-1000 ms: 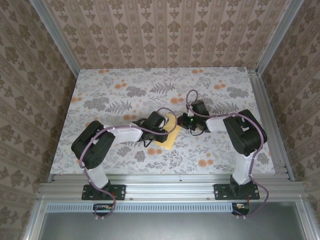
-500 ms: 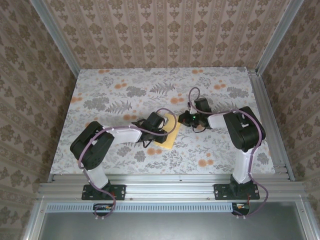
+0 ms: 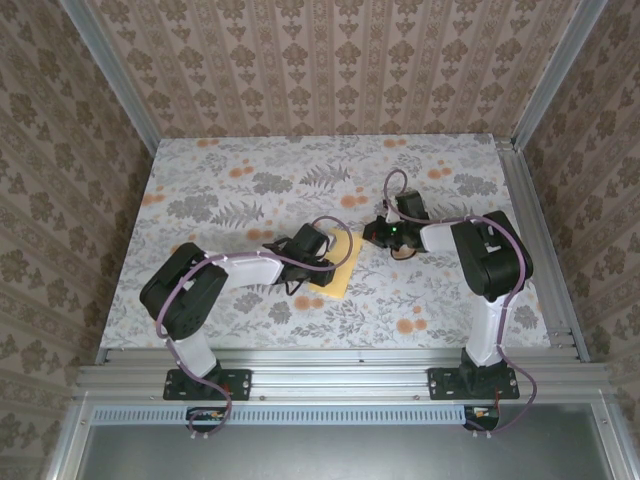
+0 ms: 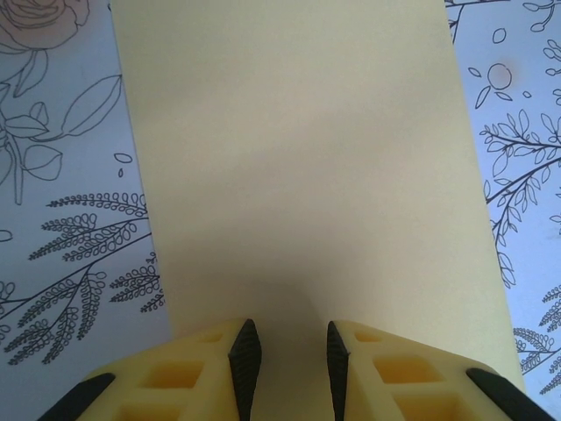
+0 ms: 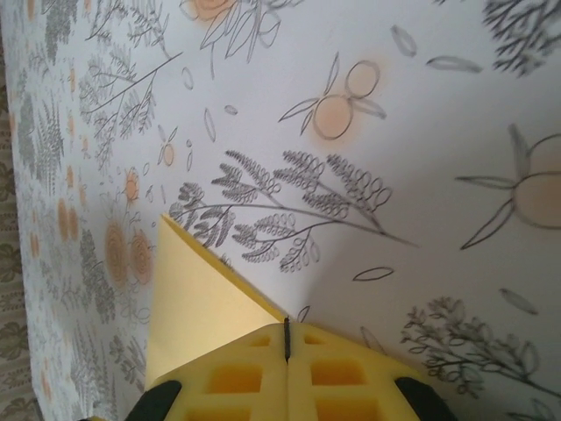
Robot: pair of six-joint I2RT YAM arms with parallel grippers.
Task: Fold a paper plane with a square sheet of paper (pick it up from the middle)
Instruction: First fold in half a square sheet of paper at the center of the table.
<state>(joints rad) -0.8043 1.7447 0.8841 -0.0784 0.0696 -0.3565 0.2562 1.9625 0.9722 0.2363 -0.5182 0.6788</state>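
Right hand (image 5: 287, 331), closed, has swung toward upper right — left hand (image 4: 285, 346), slightly open, rests on the square sheet of paper (image 4: 298, 158) — dragging could crumple it.

The left wrist view's top edge crops the square sheet of paper (image 4: 298, 175).

1. Top view: the light is bright and even from overhead, and the arms throw only faint, soft shadows on the table (image 3: 200, 300).
2. Left wrist view: the yellow paper (image 4: 298, 175) looks slightly washed out, with a dim shadow just ahead of the blurred left gripper (image 4: 287, 351).
3. Right wrist view: the floral print is sharp, the right gripper (image 5: 287, 338) is soft, and a grey shadow lies beside it.
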